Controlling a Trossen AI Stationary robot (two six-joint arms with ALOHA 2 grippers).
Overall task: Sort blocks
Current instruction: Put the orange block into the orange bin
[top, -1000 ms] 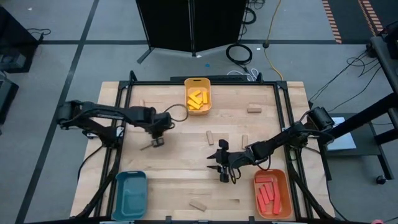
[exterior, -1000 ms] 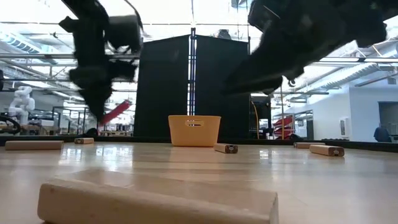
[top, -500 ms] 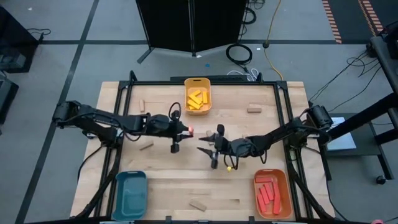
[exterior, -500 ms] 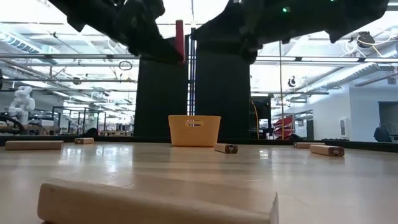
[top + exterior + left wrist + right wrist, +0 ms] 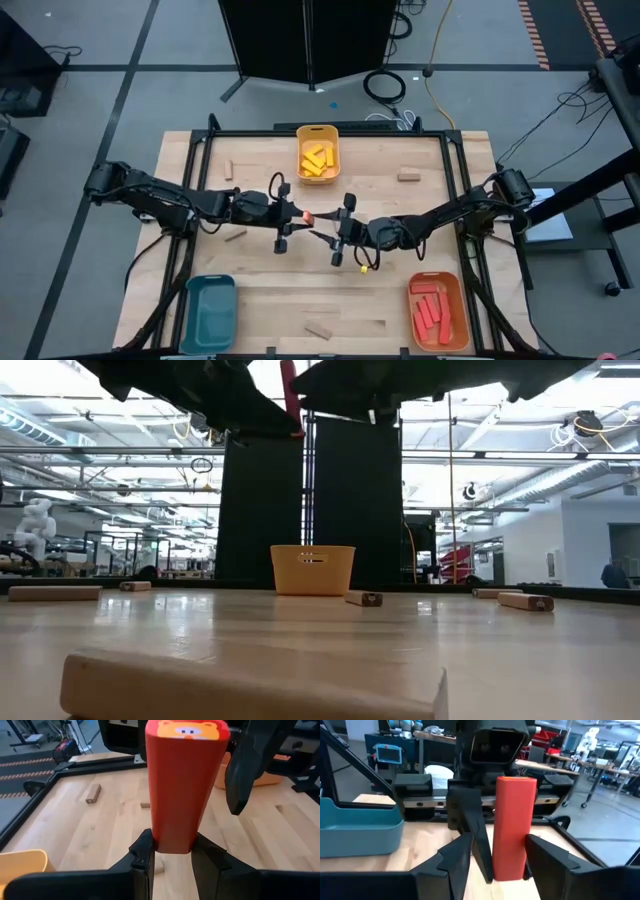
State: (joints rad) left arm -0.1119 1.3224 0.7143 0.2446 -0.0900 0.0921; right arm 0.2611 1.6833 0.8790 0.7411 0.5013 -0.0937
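My left gripper (image 5: 299, 216) is shut on a red block (image 5: 308, 215) high above the table's middle. The block also shows in the left wrist view (image 5: 186, 785), with a cartoon face on its free end, and in the low view (image 5: 290, 390). My right gripper (image 5: 322, 232) is open and faces the left one. Its two fingers (image 5: 547, 857) stand on either side of the block's free end (image 5: 512, 820). A yellow tray (image 5: 318, 152) holds yellow blocks, and an orange tray (image 5: 437, 310) holds red ones. Tan blocks (image 5: 407, 176) lie flat on the table. My left gripper pinches the red block's lower end (image 5: 170, 837) between its two fingers. The fingers are about level and point toward the table's right. The block stands upright across them, lifted clear of the table. Whether my right gripper's fingers touch the block, I cannot tell.
A teal tray (image 5: 210, 310) stands at the near left. More tan blocks lie at the far left (image 5: 228, 168), left of centre (image 5: 236, 236) and by the near edge (image 5: 318, 329). Black rails (image 5: 455, 200) frame the tabletop.
My left gripper has risen from the table at left of centre and gone toward the table's right, tipping from pointing down to level, with the red block lifted clear. My right gripper has gone left and toward the far edge, and its fingers now straddle the block's free end.
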